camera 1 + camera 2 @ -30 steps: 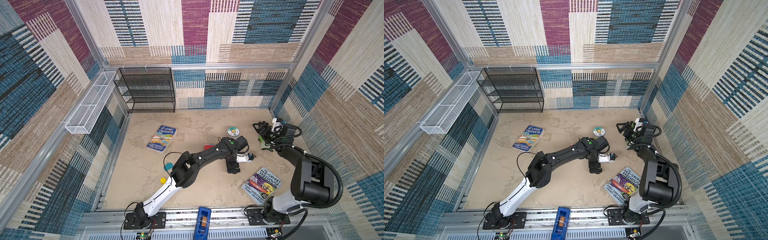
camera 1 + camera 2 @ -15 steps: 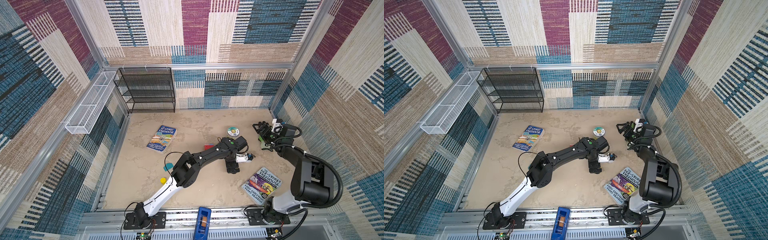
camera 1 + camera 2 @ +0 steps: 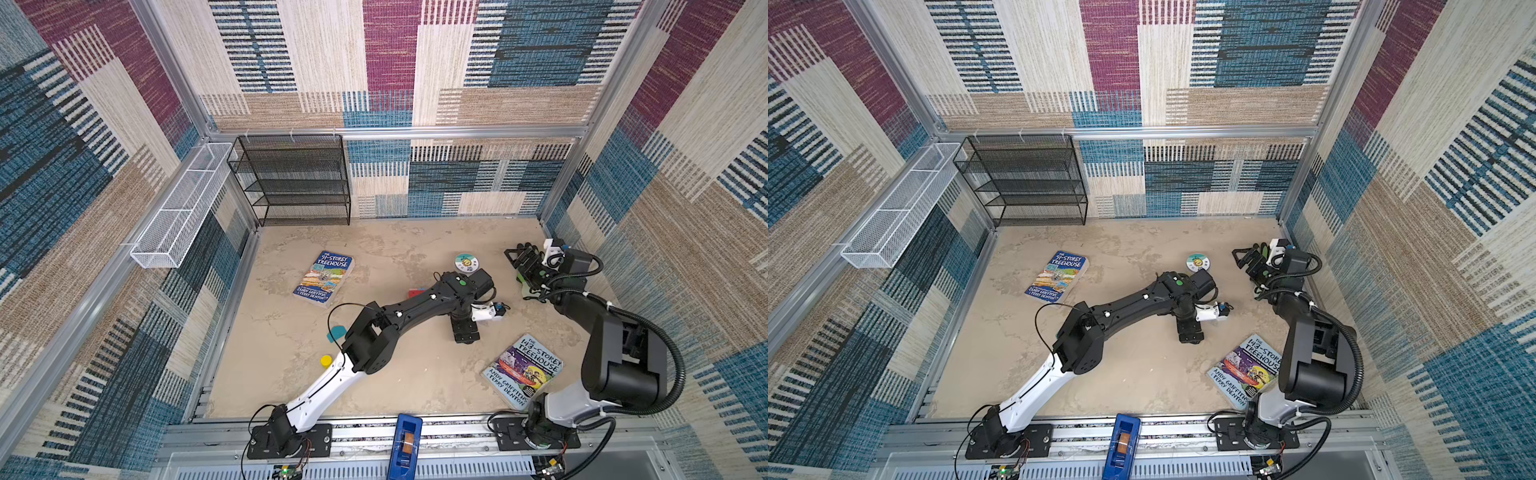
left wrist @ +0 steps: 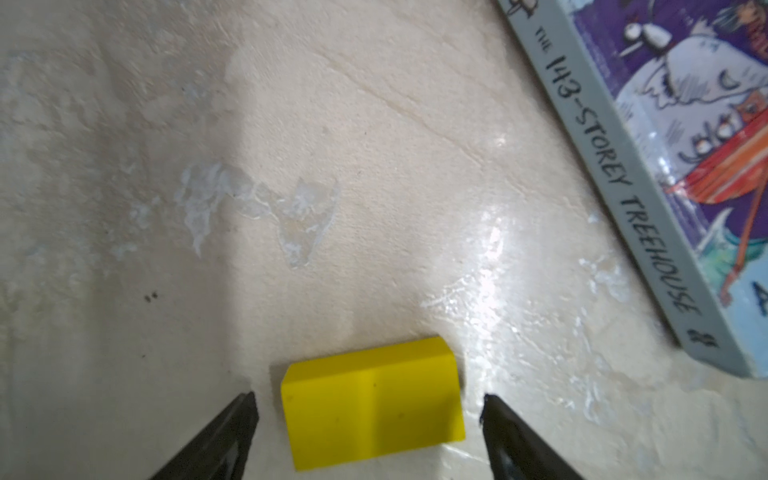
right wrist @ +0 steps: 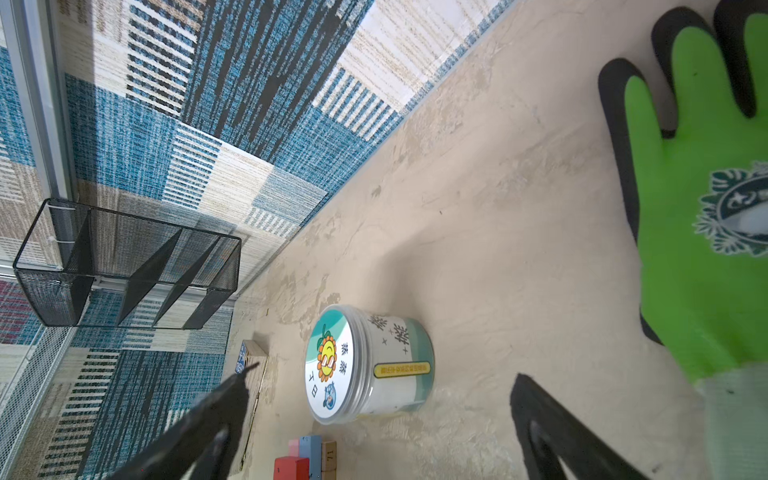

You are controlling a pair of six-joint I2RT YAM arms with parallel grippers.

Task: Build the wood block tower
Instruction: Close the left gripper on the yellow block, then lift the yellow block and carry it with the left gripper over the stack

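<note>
Barely shifted, left tool stands open astride yellow block, gaps at both edges; right tool open.

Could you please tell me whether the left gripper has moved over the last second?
No. In a top view the left gripper sits as far up-left of the purple book as before.

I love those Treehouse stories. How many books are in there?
2. The 91-Storey book lies back left, in front of the black rack. The 143-Storey book lies front right, by the right arm. The arms could hide more.
</note>
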